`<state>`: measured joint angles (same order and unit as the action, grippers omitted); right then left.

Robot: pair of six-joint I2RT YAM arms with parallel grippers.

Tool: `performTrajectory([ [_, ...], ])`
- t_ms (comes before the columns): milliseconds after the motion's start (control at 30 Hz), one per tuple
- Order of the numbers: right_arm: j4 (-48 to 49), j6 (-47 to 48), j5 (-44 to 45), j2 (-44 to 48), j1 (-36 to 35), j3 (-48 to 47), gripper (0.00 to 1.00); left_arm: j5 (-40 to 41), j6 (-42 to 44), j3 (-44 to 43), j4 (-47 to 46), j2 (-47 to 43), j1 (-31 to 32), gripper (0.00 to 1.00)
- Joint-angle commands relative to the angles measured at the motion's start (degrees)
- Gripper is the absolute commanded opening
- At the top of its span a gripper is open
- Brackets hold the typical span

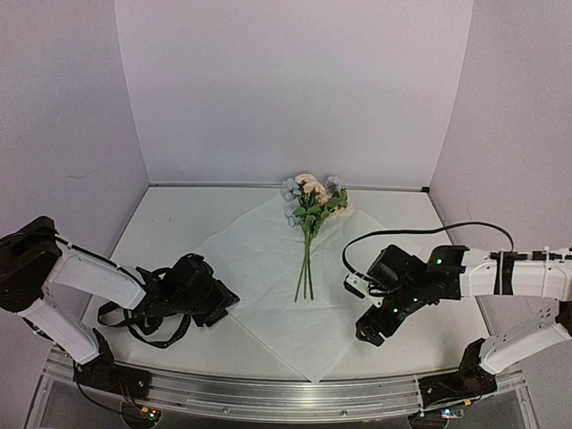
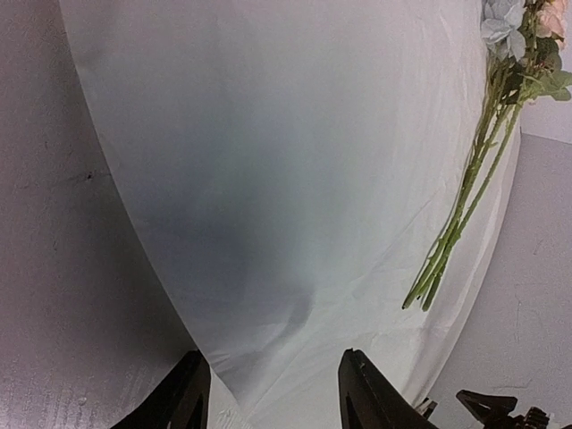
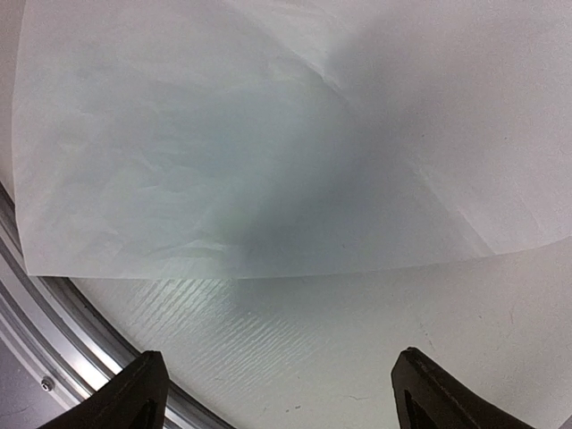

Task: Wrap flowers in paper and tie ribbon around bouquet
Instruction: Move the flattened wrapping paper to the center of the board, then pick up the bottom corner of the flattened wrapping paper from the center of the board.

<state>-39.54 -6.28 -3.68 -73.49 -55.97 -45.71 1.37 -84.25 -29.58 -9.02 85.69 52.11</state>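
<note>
paper (image 1: 259,268) flat, sl. crinkled maybe, flowers (image 1: 311,201) atop

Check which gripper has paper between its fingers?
The left gripper: a corner of the paper lies between its fingers. The right gripper is over bare table, short of the paper's edge.

White paper (image 1: 259,259) spread flat, diamond-wise; flowers (image 1: 310,210) lying on it, blooms at far end.

Left gripper (image 2: 273,380), right gripper (image 3: 279,384), jaws apart
</note>
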Motion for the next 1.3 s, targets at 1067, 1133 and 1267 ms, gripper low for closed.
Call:
performTrajectory([
  [1067,20.72,35.69,15.51,-1.57,-21.57,9.12,0.98,-10.96,-13.96,4.71,-5.03,-5.86,-5.30,0.00],
  [1133,22.76,35.83,17.26,-3.76,-23.05,7.95,0.98,-11.51,-14.34,5.03,-4.77,-6.57,-5.71,0.00],
  [1267,26.97,37.97,21.35,-9.52,-26.47,5.33,0.98,-13.13,-15.59,6.30,-5.96,-7.95,-6.56,0.00],
])
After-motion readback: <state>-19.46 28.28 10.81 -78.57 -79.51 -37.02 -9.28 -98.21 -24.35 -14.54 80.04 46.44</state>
